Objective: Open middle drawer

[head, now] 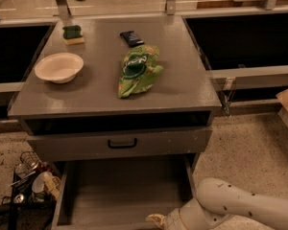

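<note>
The middle drawer (pixel 120 190) is pulled far out of the grey cabinet, and its grey inside shows empty. Its front panel and handle are cut off by the bottom edge of the camera view. My gripper (pixel 156 221) is at the front right of this drawer, at the very bottom of the view, and only its tan tip shows. The white arm (pixel 240 207) reaches in from the lower right. Above the open drawer sits a closed drawer front (pixel 122 143) with a small black loop handle.
On the cabinet top (pixel 192 85) lie a white bowl (pixel 59 67), a green chip bag (pixel 137 71), a dark packet (pixel 132 38) and a green sponge (pixel 73 34). A wire rack of utensils (pixel 31 183) stands on the floor at the left. Dark bins flank the cabinet.
</note>
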Action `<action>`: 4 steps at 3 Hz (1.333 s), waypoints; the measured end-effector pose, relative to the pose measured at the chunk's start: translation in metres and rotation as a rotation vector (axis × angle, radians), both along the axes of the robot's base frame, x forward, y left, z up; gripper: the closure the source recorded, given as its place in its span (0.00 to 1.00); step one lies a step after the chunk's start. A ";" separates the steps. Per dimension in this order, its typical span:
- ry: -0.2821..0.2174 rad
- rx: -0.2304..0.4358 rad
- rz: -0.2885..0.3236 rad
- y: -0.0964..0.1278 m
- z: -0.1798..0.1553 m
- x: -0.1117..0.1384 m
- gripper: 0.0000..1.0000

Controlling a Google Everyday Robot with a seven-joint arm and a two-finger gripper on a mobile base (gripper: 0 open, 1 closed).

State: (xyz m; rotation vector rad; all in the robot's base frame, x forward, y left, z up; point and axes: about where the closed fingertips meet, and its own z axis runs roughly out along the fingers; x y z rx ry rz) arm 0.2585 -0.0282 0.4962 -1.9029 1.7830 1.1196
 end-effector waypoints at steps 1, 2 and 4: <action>-0.041 -0.048 -0.045 -0.002 0.002 0.008 0.00; -0.041 -0.048 -0.045 -0.001 0.002 0.008 0.00; 0.016 -0.117 -0.033 0.029 -0.037 0.032 0.00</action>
